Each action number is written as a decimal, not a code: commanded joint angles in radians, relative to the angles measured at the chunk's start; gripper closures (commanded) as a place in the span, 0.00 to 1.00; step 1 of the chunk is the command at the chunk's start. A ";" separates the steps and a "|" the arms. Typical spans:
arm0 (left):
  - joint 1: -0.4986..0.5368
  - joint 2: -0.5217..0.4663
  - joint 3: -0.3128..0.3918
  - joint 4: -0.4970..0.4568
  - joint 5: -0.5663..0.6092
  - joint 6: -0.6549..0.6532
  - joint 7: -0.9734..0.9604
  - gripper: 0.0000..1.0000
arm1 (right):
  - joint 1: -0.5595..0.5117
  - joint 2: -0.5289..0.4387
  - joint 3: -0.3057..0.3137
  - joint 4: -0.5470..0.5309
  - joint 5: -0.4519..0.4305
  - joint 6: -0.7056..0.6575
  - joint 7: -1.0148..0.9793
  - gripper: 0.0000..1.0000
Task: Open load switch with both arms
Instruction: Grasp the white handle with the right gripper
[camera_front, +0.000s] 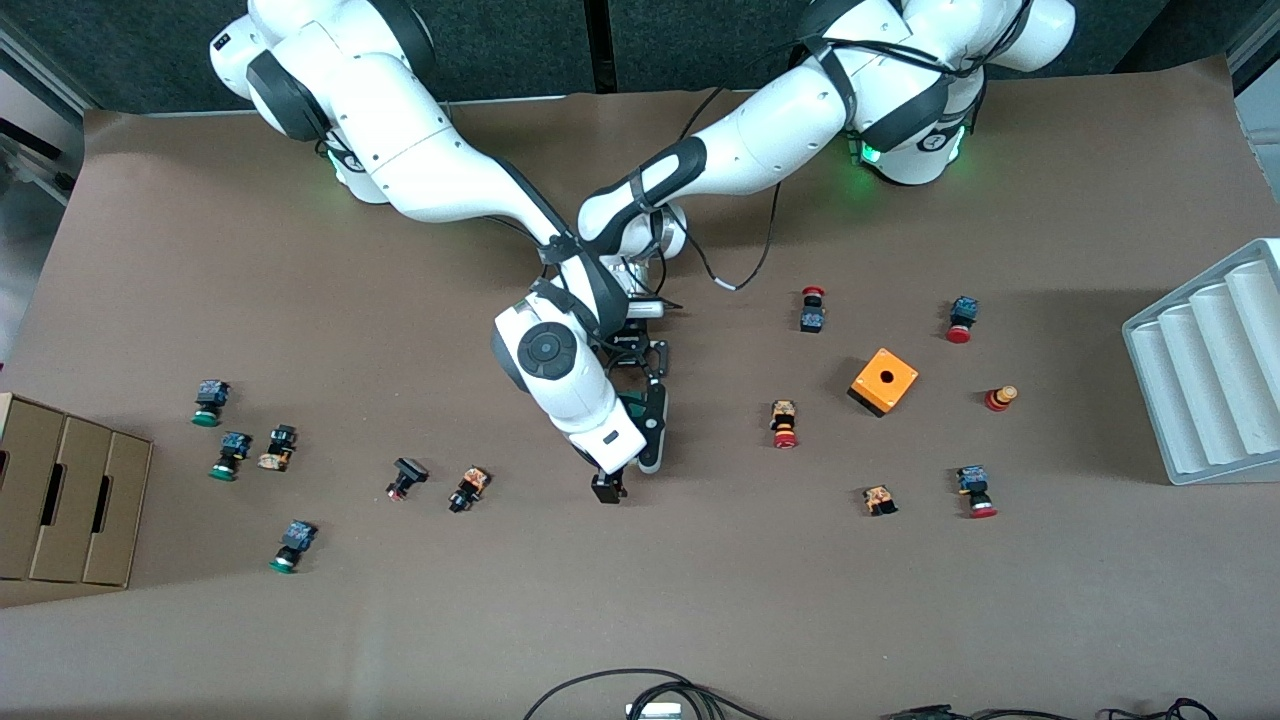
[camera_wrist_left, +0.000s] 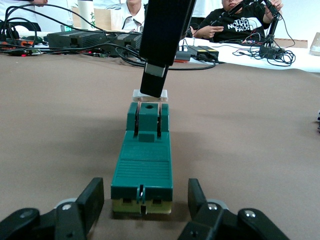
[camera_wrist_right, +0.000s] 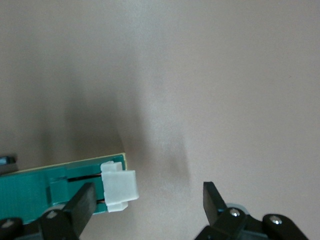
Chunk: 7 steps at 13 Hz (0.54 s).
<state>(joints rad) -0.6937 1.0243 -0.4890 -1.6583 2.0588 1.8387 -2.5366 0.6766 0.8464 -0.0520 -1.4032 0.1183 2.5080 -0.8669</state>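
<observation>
The load switch (camera_front: 638, 412) is a narrow green block lying flat mid-table, with its white sliding piece (camera_wrist_right: 119, 187) at the end nearer the front camera. My left gripper (camera_wrist_left: 145, 194) is low at the switch's other end (camera_wrist_left: 142, 175). It is open, one finger on each side of that end, with a small gap on both sides. My right gripper (camera_wrist_right: 147, 200) hangs over the white piece, open and wide. The piece sits close to one finger (camera_wrist_right: 82, 202). In the left wrist view a right finger (camera_wrist_left: 159, 55) reaches down to the white piece (camera_wrist_left: 150, 94).
An orange cube (camera_front: 883, 380) and several small push buttons (camera_front: 785, 424) lie toward the left arm's end. More buttons (camera_front: 468, 487) lie toward the right arm's end, by a cardboard box (camera_front: 70, 500). A grey ridged tray (camera_front: 1205, 380) stands at the table's edge.
</observation>
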 joint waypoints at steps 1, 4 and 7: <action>-0.020 0.014 0.010 0.020 0.012 -0.018 -0.010 0.24 | 0.014 0.020 -0.016 0.023 0.018 0.025 -0.003 0.15; -0.023 0.014 0.010 0.018 0.012 -0.018 -0.010 0.24 | 0.014 0.020 -0.019 0.023 0.015 0.025 -0.009 0.29; -0.024 0.013 0.012 0.018 0.012 -0.019 -0.010 0.24 | 0.023 0.020 -0.020 0.023 0.015 0.026 -0.006 0.30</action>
<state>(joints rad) -0.6967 1.0246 -0.4885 -1.6583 2.0589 1.8371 -2.5366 0.6823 0.8472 -0.0543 -1.4030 0.1183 2.5083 -0.8669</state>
